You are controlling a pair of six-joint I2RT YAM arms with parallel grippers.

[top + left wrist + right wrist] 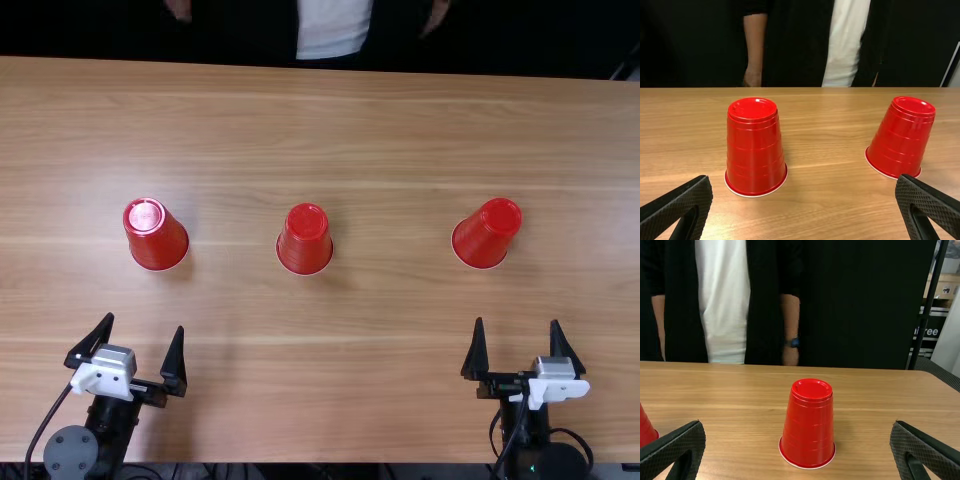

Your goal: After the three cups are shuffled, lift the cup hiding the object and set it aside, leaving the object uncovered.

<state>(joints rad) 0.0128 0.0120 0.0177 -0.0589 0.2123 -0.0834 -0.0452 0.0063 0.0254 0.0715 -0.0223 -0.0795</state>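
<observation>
1. Three red cups stand mouth-down in a row across the middle of the top view, well apart from one another on the table (pixel 320 120).
2. The left cup (pixel 155 235) is at centre left of the frame, the middle cup (pixel 304 240) just left of centre, and the right cup (pixel 486 233) at centre right.
3. The right cup appears to lean toward the upper right of the frame and the left cup toward the upper left. All three rims lie flat on the wood.
4. Which cup covers the object cannot be told.
5. The left gripper (pixel 143 326) is at the lower left of the top view, below the left cup and apart from it. Its fingers are spread wide with nothing between them.
6. The right gripper (pixel 516 324) is at the lower right, below the right cup and apart from it. Its fingers are also spread wide and hold nothing.
7. In the left wrist view the left cup sits left of centre and the middle cup at the right. In the right wrist view the right cup sits at centre.
</observation>
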